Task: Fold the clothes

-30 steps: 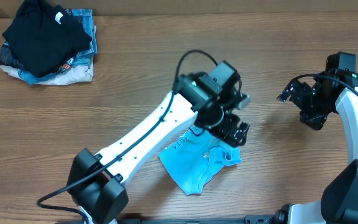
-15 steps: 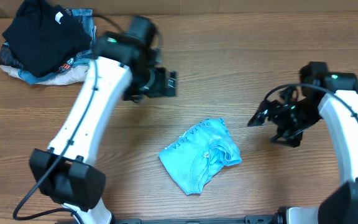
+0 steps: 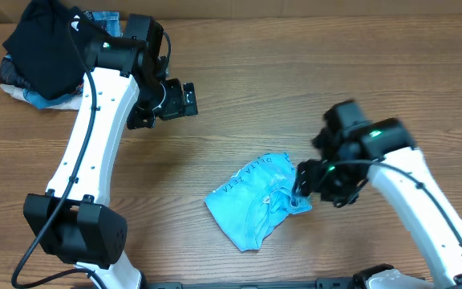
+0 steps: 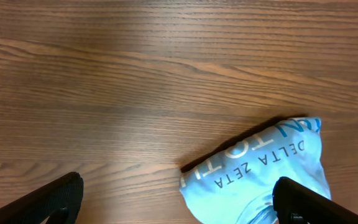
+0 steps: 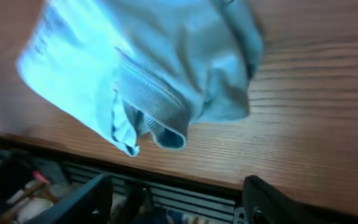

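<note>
Spanning the whole overhead view, the wooden table [image 3: 239, 48] bears everything shown. The left arm [image 3: 95, 144], white with black joints, extends from its base at the near edge toward the far left corner. The right arm [image 3: 407, 185] bends in from the near right toward the centre.

In the far left corner lies a pile of clothes [image 3: 103, 92], with a black garment [image 3: 46, 44] on top and denim and pale cloth beneath.

The sky-blue T-shirt [image 3: 255, 205] lies bunched on the table a little nearer than centre, well apart from the pile. Its lettering [image 4: 263, 163], reading "DELTA ZETA", faces upward.

The left gripper [image 3: 181, 100] hangs just beside the pile, over bare wood and far from the T-shirt. In the left wrist view its jaws stand wide apart, with nothing between them.

The right gripper [image 3: 305, 183] hangs near the T-shirt's right edge. In the right wrist view its fingers [image 5: 92, 196] are parted, and the shirt's hemmed fold [image 5: 154, 102] lies beyond them. The fingers are not touching the cloth.
</note>
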You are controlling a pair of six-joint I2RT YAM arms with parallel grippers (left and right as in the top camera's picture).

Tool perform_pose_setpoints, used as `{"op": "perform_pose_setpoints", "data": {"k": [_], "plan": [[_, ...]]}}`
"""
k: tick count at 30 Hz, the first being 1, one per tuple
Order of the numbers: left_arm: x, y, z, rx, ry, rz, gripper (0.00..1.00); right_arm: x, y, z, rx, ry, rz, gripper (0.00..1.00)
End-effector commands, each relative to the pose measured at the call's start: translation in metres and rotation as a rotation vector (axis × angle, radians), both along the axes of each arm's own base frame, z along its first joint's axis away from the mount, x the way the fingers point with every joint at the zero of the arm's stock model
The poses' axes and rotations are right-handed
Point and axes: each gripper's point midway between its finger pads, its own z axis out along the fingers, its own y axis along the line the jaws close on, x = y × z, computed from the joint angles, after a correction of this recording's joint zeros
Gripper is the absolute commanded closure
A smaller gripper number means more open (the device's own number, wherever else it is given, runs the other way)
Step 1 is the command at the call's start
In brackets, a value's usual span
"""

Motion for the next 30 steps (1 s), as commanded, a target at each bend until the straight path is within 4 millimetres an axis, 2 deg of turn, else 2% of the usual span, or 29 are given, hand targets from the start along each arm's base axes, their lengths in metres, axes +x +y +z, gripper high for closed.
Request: {"op": "perform_pose_setpoints", "data": {"k": [1,6,10,16,23,30], "plan": [[0.001,0.006,0.013,0.027,-0.044,0.020,0.00,-0.009,0.002,-0.017,-0.030,0.024,-0.007,0.31],[0.001,0.006,0.013,0.028,-0.044,0.018,0.00,-0.009,0.004,-0.024,-0.028,0.018,-0.005,0.33],[0.001,0.006,0.013,0.028,-0.044,0.018,0.00,-0.006,0.006,-0.028,-0.016,-0.011,0.038,0.42],[0.001,0.006,0.013,0.029,-0.042,0.017,0.00,-0.006,0.006,-0.046,-0.012,-0.019,0.024,0.42],[0.001,0.007,0.013,0.032,-0.043,0.018,0.00,-0.002,0.009,-0.052,0.004,-0.041,0.015,0.55],[0.000,0.007,0.012,0.033,-0.038,0.018,0.00,0.012,0.008,-0.053,-0.012,-0.087,-0.038,0.85]]}}
